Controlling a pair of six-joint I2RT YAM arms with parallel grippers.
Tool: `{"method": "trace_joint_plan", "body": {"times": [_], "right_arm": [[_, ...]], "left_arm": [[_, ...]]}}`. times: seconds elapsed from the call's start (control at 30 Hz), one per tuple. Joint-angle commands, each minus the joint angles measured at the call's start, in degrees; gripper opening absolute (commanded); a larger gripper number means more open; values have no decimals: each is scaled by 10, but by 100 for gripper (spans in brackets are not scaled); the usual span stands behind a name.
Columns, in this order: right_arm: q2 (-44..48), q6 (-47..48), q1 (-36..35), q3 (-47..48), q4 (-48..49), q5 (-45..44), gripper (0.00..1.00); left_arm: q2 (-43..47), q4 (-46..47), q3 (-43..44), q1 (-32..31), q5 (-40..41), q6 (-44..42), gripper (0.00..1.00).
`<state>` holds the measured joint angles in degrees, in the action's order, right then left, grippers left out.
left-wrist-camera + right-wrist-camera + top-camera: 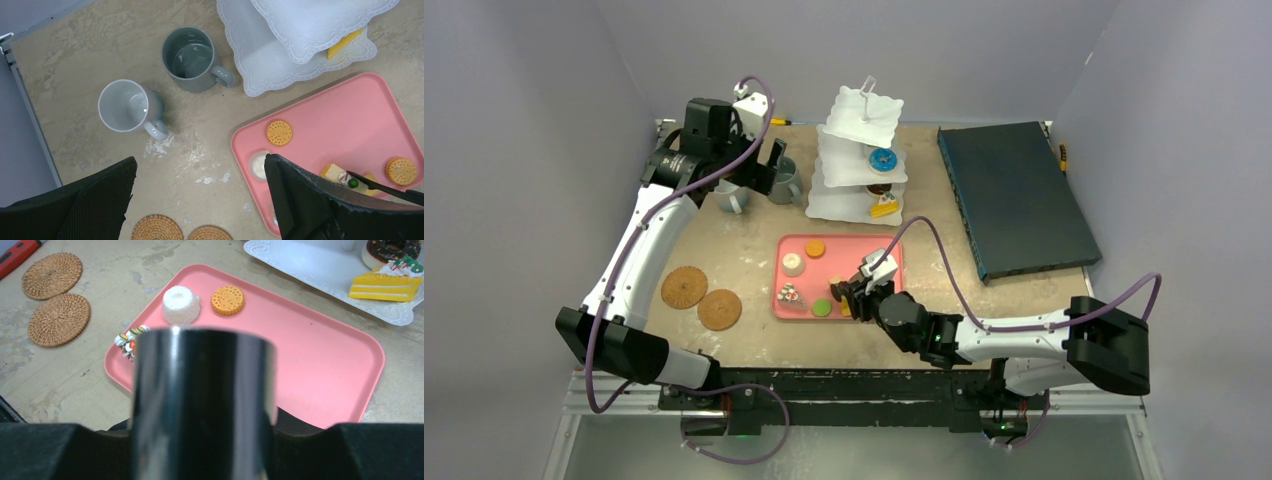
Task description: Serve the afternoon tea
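On pink rectangular tray: white toy cake, orange round biscuit, green disc pastry.
White three-tier scalloped stand: behind tray; blue donut on middle tier, yellow cake slice on bottom tier.
Grey mug, white mug: far left, upright.
Two round cork coasters: near left, bare.
Left gripper: above mugs, fingers wide apart, empty.
Right gripper: over tray's near right part, clamped on black tongs.

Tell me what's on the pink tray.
A white pastry, two orange biscuits, a striped pastry, a green piece and a yellow slice. The right gripper with its tongs hides the tray beneath.
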<state>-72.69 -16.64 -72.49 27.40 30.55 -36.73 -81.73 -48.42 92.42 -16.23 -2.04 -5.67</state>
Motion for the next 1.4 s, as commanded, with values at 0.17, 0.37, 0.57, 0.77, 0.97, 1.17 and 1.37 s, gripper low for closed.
{"method": "trace_joint_plan", "body": {"times": [0.17,0.37,0.57,0.77,0.97,1.17,1.37], "right_arm": [[28,83,79,41,63,-15,35],[-4,138,197,83,133,64,35],[-70,159,255,134,163,118,35],[-112,162,276,153,182,138,35],[-152,158,289,157,211,150,34],[-215,164,299,163,288,144,33],[-279,164,302,179,348,130,33]], "left_arm": [[8,22,13,1,9,-5,99],[7,24,11,1,11,-10,99],[1,29,11,2,9,-14,99],[1,38,2,4,8,-19,99],[-3,44,0,7,2,-20,99],[-10,50,-3,7,-5,-19,99],[-17,54,-1,8,-3,-22,99]]}}
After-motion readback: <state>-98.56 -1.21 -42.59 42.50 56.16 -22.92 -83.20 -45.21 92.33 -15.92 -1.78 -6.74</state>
